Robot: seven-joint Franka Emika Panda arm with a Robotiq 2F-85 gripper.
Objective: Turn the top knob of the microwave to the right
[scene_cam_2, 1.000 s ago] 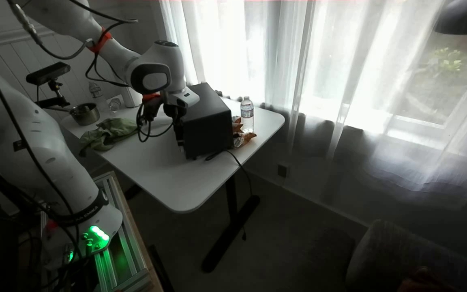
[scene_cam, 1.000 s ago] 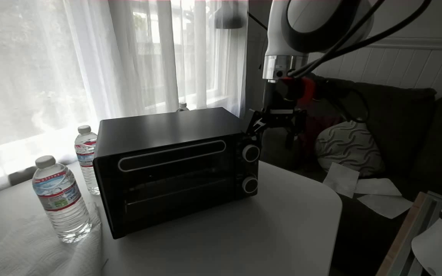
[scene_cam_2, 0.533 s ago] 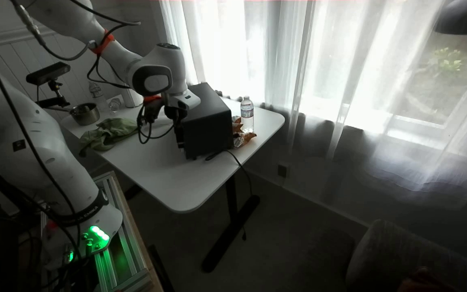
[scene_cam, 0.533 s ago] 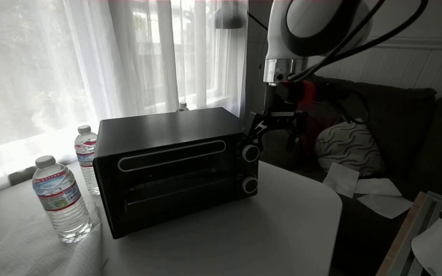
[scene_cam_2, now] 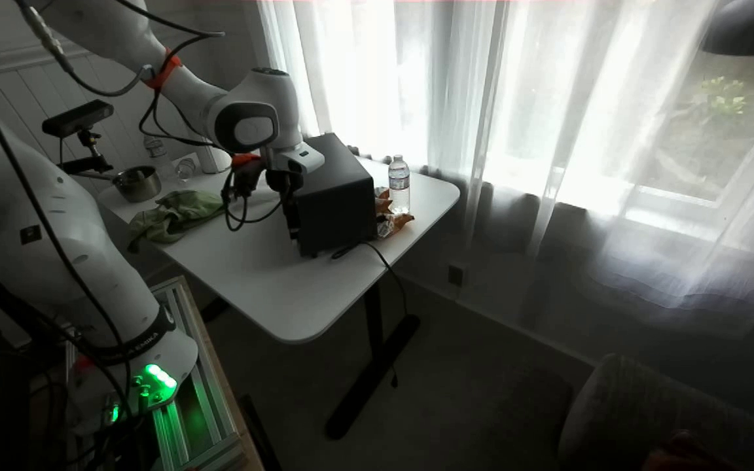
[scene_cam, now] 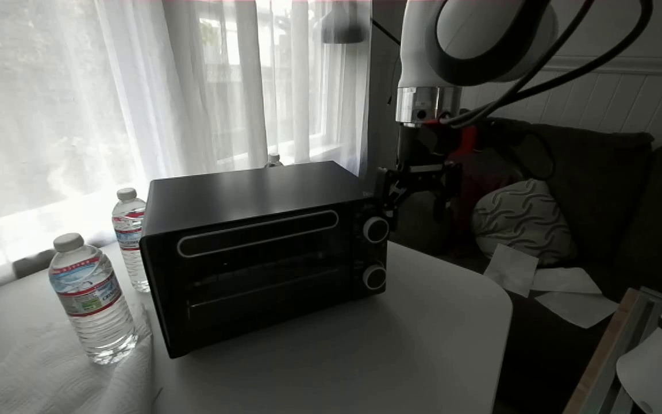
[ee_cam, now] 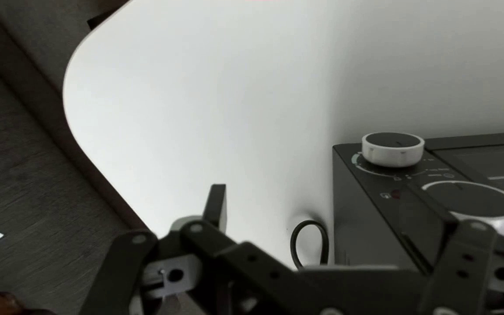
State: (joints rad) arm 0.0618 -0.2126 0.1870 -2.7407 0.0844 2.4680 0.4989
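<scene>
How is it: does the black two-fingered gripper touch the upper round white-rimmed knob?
Cannot tell. In the wrist view, the gripper partly covers the upper knob, hiding any contact or gap; neither exterior view settles it.

White round-cornered table (scene_cam_2: 272,288) | black microwave (scene_cam_2: 336,206) on it | metal pot (scene_cam_2: 137,186) near rumpled green cloth (scene_cam_2: 177,214) | upright water bottle (scene_cam_2: 400,186) beside orange wrapper (scene_cam_2: 394,226)

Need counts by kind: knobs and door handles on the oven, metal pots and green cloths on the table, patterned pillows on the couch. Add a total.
Knobs: 2
Door handle: 1
Metal pot: 1
Green cloth: 1
Patterned pillow: 1
Total: 6
</scene>
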